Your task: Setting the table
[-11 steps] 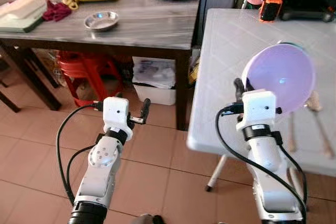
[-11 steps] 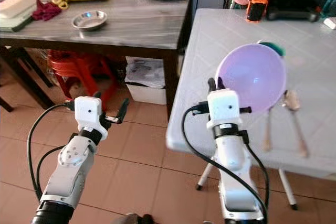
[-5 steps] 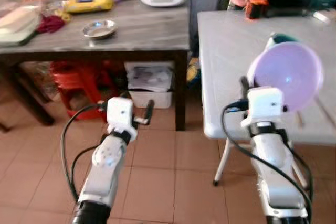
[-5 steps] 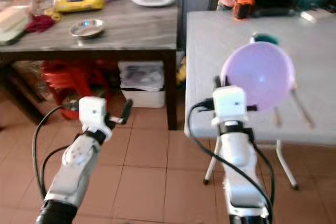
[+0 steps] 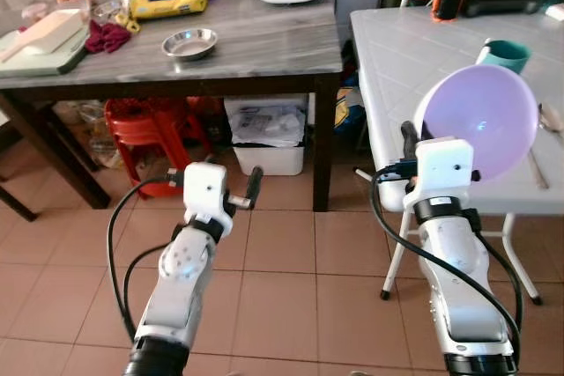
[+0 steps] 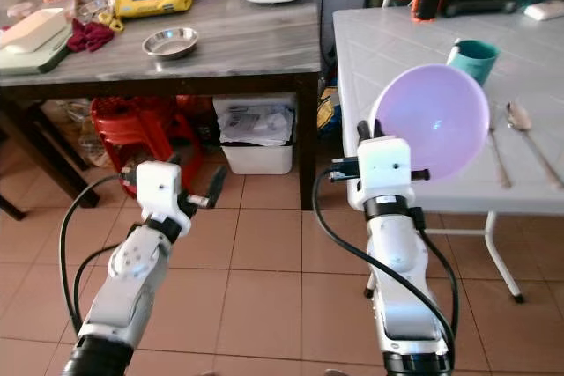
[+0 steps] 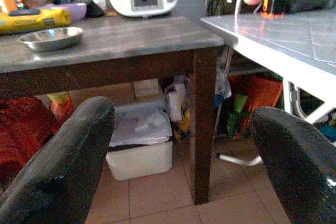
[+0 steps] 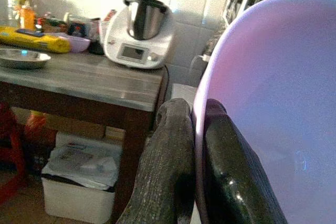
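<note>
Right gripper pinches the rim of a lilac plastic bowl; the wrist view shows one finger each side. Left gripper spread wide, holding nothing, a teal cup beyond the bowl.

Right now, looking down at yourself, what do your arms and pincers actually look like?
Two white arms with rounded joints, and black cables looping alongside each. Each wrist carries a boxy white block. The left gripper has two long black fingers with a matte, slightly textured surface. The right gripper is built the same, its fingers dark and worn-looking.
</note>
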